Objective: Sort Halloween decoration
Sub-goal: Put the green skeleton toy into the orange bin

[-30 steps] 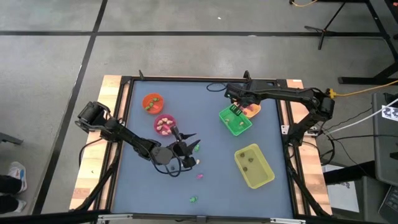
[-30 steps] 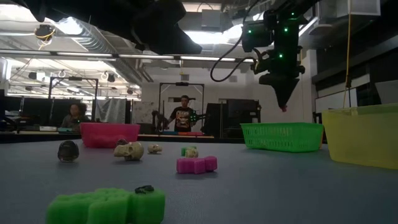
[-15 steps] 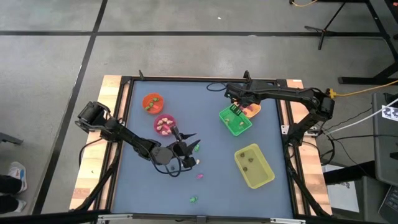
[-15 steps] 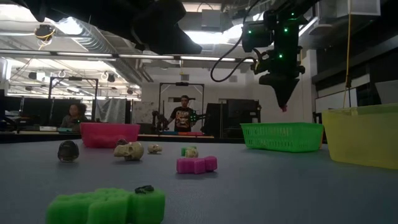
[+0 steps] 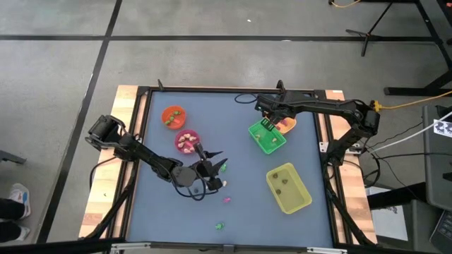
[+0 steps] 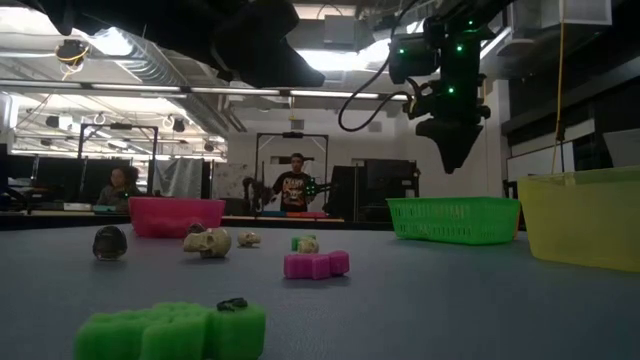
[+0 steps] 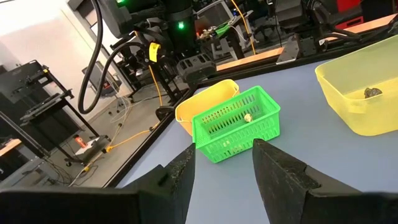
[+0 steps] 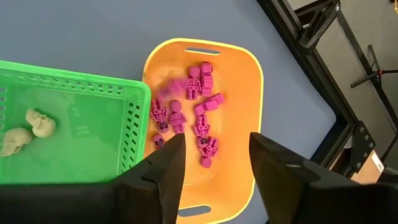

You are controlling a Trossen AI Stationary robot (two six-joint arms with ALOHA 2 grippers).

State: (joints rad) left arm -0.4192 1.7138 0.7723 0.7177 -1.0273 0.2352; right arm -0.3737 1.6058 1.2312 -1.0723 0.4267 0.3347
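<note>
My right gripper (image 8: 214,155) is open and holds nothing, high above the orange tray (image 8: 249,93). That tray holds several pink skeleton trinkets (image 8: 202,118), and one blurred pink piece (image 8: 165,93) shows near its wall beside the green tray (image 8: 74,143). The green tray holds cream skulls (image 8: 37,124). In the high view my right gripper (image 5: 266,121) is a little right of centre. My left gripper (image 5: 214,161) hovers open over the table's middle, nothing between its fingers (image 7: 180,180). Loose trinkets lie on the table: a dark skull (image 6: 110,242), a cream skull (image 6: 207,241), a pink piece (image 6: 316,264) and a green piece (image 6: 170,330).
A yellow tray (image 5: 288,187) with dark trinkets sits near right. The pink cup (image 5: 187,141) and orange cup (image 5: 173,116) stand far left of centre. Small pieces lie near the front edge (image 5: 219,226). People stand in the room beyond the table (image 6: 296,185).
My right gripper has opened and let go of the small pink trinket that it held at its fingertips. The trinket has dropped toward the orange tray. The gripper itself has stayed in place above the trays.
</note>
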